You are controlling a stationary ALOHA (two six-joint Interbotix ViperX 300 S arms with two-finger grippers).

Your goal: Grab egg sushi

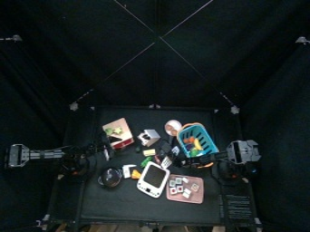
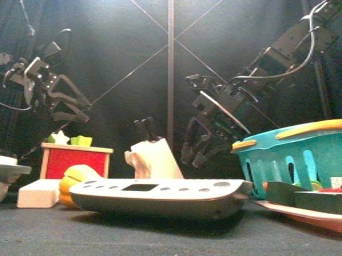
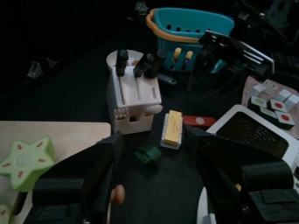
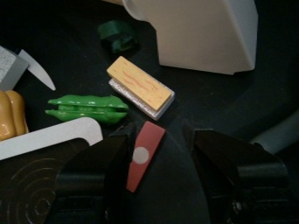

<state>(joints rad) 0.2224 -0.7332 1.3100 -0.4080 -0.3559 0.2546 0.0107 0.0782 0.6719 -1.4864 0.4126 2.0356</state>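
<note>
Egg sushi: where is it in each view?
Top: egg sushi at the table's middle, by the knife block.
Front: cannot make it out; perhaps behind the scale.
Left wrist: picture's middle.
Right wrist: picture's middle.
Shared landmark: the white knife block beside it.

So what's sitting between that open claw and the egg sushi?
In the right wrist view, only bare black table separates the right gripper from the egg sushi; a red strip lies between the open jaws themselves.
</note>
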